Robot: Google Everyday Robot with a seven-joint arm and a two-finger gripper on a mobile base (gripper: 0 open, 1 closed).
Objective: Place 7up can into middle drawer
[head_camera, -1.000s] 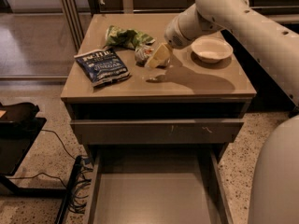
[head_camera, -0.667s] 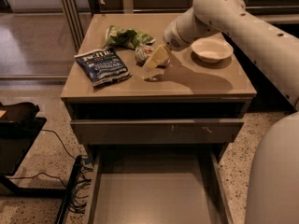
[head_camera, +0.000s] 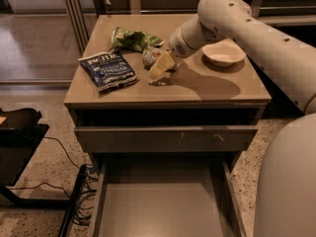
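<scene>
The 7up can (head_camera: 150, 56), small and silvery with red print, lies on the cabinet top (head_camera: 212, 90) just right of the green snack bag. My gripper (head_camera: 161, 70) reaches down from the right, its pale tip right against the can's right side and covering part of it. I cannot see a grasp. The middle drawer (head_camera: 163, 206) is pulled out at the bottom of the view, a wide grey-brown tray with a bare flat floor, well below and in front of the can.
A wrinkly green snack bag (head_camera: 131, 37) and a dark blue chip bag (head_camera: 107, 70) lie left of the can. A white bowl (head_camera: 223, 53) sits at the right under my arm. A drawer front with pale scratches (head_camera: 168, 138) sits above the open drawer. Cables (head_camera: 74, 201) lie on the floor at left.
My arm and gripper have shifted slightly left toward the can. The can, bags and bowl have not moved.
</scene>
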